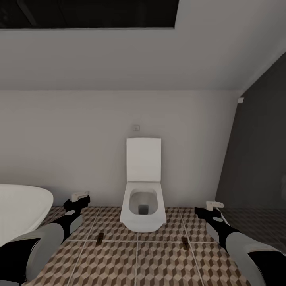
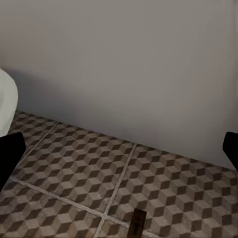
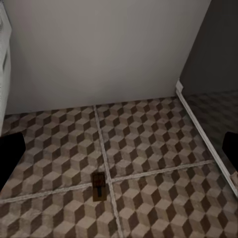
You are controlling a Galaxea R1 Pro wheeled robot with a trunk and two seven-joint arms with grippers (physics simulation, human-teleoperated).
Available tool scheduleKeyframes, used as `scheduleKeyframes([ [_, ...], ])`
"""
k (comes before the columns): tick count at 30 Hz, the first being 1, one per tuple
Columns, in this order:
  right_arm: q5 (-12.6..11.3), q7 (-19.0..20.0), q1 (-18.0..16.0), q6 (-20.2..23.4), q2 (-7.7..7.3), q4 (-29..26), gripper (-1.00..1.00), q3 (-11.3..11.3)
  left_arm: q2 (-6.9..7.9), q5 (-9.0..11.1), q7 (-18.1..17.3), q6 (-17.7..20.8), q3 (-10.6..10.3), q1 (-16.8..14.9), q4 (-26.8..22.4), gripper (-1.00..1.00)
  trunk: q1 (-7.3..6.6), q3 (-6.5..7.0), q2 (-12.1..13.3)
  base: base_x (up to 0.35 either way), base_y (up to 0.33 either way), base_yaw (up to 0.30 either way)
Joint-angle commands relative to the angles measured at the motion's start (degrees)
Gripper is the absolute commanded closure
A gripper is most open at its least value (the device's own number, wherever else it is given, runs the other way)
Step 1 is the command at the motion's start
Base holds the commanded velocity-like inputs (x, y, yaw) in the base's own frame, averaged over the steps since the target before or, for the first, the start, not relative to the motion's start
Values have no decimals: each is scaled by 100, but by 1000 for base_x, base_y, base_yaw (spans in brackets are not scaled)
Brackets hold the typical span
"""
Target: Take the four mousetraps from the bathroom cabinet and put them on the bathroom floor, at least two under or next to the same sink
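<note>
Both pincers (image 1: 79,195) (image 1: 214,205) open, empty.

Glossy white toilet (image 1: 143,206), matt tiled floor (image 1: 159,262)

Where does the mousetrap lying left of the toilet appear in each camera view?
Head view: mousetrap on the floor, left of the toilet.
Left wrist view: same mousetrap, beside a grout crossing.
Right wrist view: here lies the other mousetrap, the one right of the toilet.
Shared landmark: the white wall meeting the floor.
</note>
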Motion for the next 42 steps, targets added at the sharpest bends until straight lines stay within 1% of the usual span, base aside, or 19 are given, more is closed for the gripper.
scheduleKeyframes([
  [1, -60, -13, -5, -16, -1, 5, -100, 49, 0, 26, -15, -28, 36, -4, 6, -100, -23, 12, 39, 0, 0, 0],
  [36, -77, -13, -3, -23, -1, 14, -100, 49, 21, 59, -15, 8, 39, -3, 41, -100, -792, 640, 1442, 0, 0, 0],
  [39, -83, -13, -3, -25, -1, 90, -100, 49, 28, 64, -15, 17, 39, 46, 42, -100, -858, 694, 1563, 0, 0, 0],
  [42, -77, -13, -5, -33, -1, 287, -100, 49, 35, 67, -15, 21, 39, 175, 42, -100, -924, 748, 1683, 0, 0, 0],
])
